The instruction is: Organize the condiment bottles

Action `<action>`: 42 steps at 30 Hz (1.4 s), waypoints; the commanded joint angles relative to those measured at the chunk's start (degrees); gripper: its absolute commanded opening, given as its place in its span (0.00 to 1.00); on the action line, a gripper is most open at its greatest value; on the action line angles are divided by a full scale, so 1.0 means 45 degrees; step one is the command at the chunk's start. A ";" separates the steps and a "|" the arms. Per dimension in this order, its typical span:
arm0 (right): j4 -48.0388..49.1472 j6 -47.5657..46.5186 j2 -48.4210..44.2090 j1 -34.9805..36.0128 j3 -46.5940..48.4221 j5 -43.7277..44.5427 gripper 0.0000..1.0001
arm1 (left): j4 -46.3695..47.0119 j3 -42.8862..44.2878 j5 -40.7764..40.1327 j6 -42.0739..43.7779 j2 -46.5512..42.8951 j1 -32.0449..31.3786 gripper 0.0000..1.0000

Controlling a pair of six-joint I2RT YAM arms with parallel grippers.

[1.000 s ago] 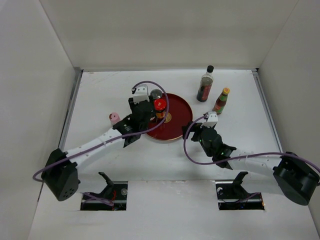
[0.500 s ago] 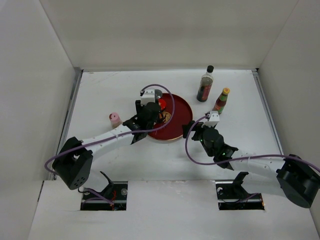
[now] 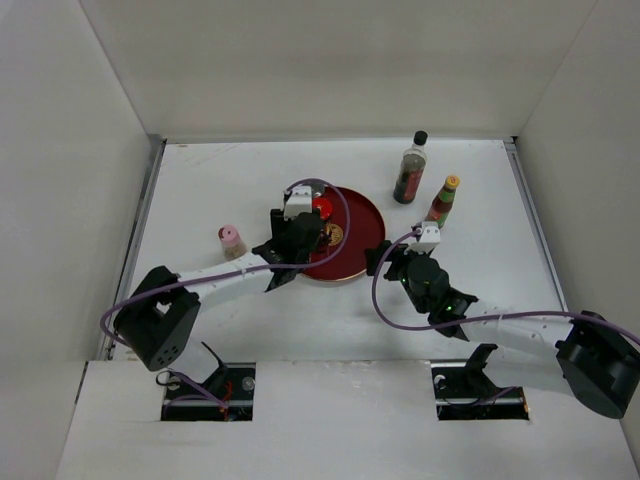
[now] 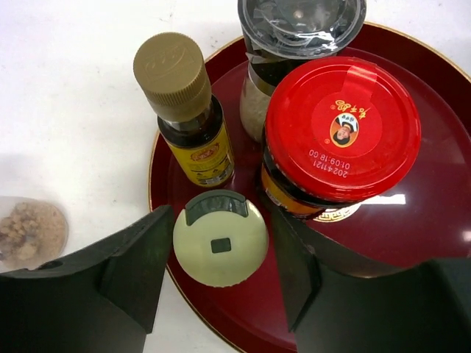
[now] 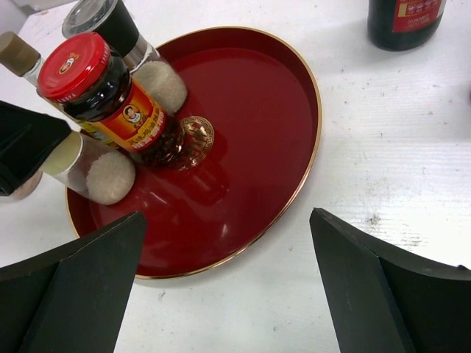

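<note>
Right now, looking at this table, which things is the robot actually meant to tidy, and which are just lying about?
Belong to the job:
red-lidded glass jar
clear-topped shaker
tan-capped brown bottle
cream-capped small bottle
pink-capped small bottle
tall dark black-capped bottle
slim yellow-capped bottle

Just there:
round red lacquer tray
white table
</note>
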 commanded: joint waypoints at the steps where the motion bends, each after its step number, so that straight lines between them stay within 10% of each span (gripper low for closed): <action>1: 0.0579 -0.0004 -0.0186 -0.0079 0.0135 0.0058 1.00 | 0.0653 -0.0321 -0.0303 -0.0147 -0.0774 -0.0064 0.61; 6: 0.0696 0.0053 0.0009 -0.0079 0.0135 0.0000 1.00 | 0.0342 -0.0693 -0.0733 -0.0069 -0.2607 -0.0162 0.85; 26: 0.0754 -0.0005 0.0576 -0.0001 0.0369 -0.0098 1.00 | -0.0892 -0.2080 -0.0872 -0.0772 -0.3924 0.4640 0.88; 36: 0.0754 0.0092 0.0555 -0.0059 0.0291 -0.0156 1.00 | 0.0008 -0.2373 -0.0833 -0.0831 -0.2612 0.5326 0.77; 42: 0.0754 0.0033 0.0635 -0.0001 0.0369 -0.0156 1.00 | 0.0380 -0.2471 -0.0714 -0.0753 -0.2592 0.5366 0.47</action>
